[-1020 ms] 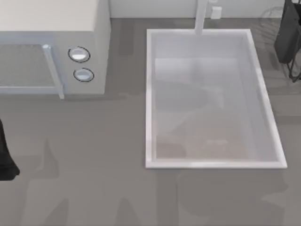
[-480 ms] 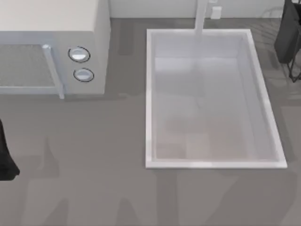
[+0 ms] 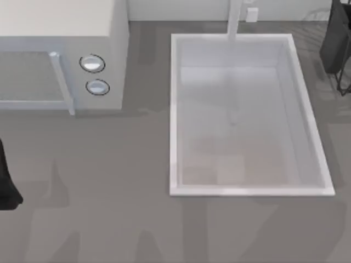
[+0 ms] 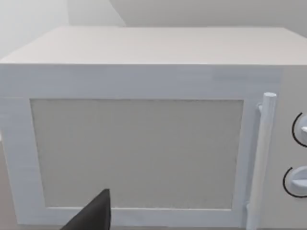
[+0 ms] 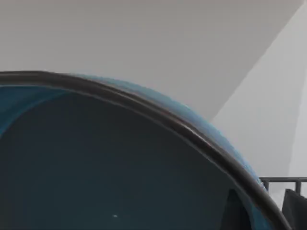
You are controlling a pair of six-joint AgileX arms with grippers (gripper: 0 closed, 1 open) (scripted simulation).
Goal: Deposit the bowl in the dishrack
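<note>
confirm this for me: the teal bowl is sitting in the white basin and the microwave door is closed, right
Not quite. The top view shows no bowl in the white basin. The teal bowl sits close up before the right wrist camera, beside a dark rack rail. The microwave door is closed, as you said.

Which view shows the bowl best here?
The right wrist view: the bowl sits close up, with its teal inside and dark rim plain. The top view gives the sink, the microwave and a dark gripper at the left edge. The left wrist view faces the microwave.
</note>
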